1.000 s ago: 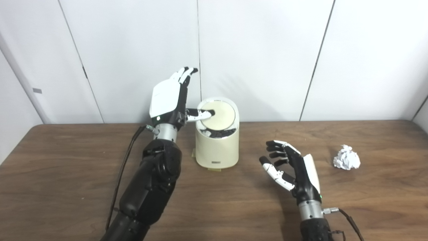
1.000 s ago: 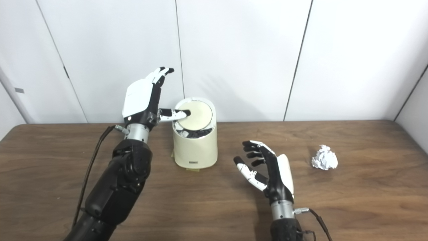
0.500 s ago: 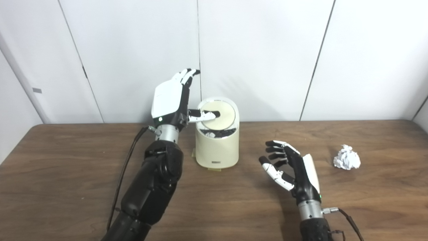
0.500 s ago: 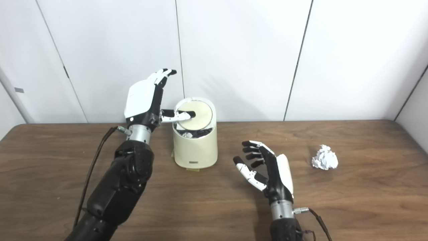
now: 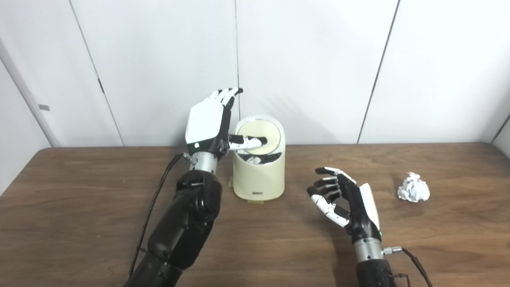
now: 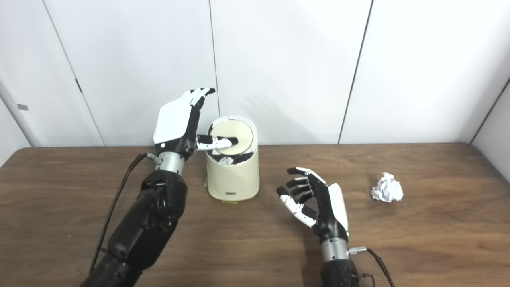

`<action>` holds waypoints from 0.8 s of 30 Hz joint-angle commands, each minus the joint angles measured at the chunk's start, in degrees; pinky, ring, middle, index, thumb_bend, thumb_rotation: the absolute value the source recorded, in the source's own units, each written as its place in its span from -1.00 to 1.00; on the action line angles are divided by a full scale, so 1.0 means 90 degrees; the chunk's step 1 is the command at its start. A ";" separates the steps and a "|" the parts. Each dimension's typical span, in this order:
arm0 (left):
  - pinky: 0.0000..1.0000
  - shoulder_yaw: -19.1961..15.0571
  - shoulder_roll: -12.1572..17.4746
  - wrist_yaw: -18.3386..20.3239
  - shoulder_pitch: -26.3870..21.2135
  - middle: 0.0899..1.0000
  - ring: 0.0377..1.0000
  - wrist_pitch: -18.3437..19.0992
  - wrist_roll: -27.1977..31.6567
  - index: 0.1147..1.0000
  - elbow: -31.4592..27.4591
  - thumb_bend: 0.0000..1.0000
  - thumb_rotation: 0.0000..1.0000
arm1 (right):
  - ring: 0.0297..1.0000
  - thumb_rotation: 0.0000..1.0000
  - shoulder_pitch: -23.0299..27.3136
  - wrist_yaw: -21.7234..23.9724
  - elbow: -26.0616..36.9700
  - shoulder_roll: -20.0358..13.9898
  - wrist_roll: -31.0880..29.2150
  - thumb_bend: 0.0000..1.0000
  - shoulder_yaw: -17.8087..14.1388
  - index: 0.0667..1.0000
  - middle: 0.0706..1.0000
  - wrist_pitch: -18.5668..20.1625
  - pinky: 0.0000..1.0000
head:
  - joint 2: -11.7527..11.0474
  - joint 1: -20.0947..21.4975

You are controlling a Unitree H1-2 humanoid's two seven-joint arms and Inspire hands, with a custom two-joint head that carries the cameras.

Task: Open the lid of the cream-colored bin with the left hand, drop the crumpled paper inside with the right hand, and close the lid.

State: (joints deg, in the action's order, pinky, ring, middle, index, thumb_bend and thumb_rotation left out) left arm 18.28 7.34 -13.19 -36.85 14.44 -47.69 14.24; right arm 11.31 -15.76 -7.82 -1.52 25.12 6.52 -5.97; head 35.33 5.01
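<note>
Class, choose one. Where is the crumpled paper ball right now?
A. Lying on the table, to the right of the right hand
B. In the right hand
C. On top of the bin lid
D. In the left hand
A: the paper ball lies on the table, apart from the open right hand.

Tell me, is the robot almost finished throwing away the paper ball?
Not yet. The left robot hand has its thumb pressing on the bin's lid, which is still shut. The crumpled paper lies on the table, untouched; the right robot hand is open and empty. Opening, grabbing, dropping and closing remain.
</note>
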 commanded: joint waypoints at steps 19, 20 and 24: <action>0.95 0.0846 0.0454 -0.0525 -0.0427 0.83 0.91 -0.0056 -0.1573 0.83 0.0394 1.00 -0.55 | 0.08 -0.01 -0.0050 -0.0040 0.0171 0.0186 0.0094 -0.39 0.0042 0.34 0.19 0.0092 -0.17 | 0.0090 0.0022; 0.98 0.0946 0.0510 -0.0602 -0.0441 0.85 0.94 -0.0080 -0.1729 0.86 0.0427 1.00 -0.53 | 0.02 -0.01 -0.0050 -0.0039 0.0183 0.0189 0.0106 -0.40 0.0043 0.33 0.13 0.0110 -0.22 | 0.0090 0.0022; 1.00 0.1179 0.0641 -0.0814 -0.0452 0.88 1.00 -0.0239 -0.2010 0.89 0.0452 1.00 -0.57 | 0.05 0.02 -0.0046 -0.0035 0.0182 0.0197 0.0108 -0.39 0.0046 0.33 0.15 0.0121 -0.21 | 0.0089 0.0028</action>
State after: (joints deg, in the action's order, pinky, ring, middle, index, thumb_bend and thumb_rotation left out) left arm 28.63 12.51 -19.98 -38.89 12.47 -64.13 18.08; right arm 10.78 -15.61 -6.81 -0.52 25.93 6.74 -4.37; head 36.12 5.19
